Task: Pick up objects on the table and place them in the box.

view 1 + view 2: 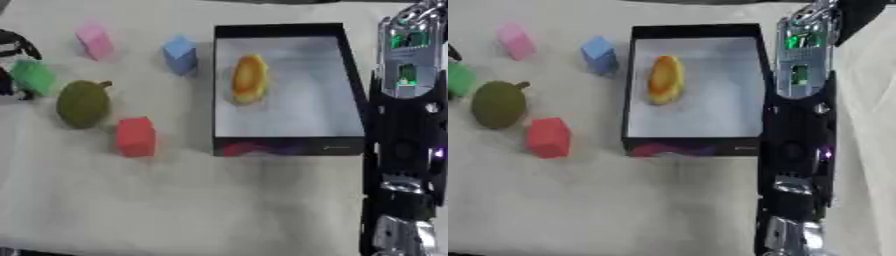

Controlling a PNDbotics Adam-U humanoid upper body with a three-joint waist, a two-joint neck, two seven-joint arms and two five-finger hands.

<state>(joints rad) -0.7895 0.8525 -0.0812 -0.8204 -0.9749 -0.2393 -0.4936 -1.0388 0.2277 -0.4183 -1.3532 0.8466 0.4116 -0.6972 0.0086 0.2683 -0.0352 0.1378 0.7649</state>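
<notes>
Glossy black box point(289, 146) (matt cloth table point(219, 210))

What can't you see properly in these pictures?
- Right hand: cut off by the top edge in both eye views, so its fingers cannot be judged.
- Left hand: only a dark part shows at the left edge of the left eye view.
- Green block: partly cut off in the right eye view.
- Yellow-orange thing in the box: too blurred to name.

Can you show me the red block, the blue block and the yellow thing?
Red cube block point(136, 136), left eye view, front face.
Blue cube block point(179, 54), left eye view, middle.
Yellow-orange oval object point(248, 78), left eye view, middle.
</notes>
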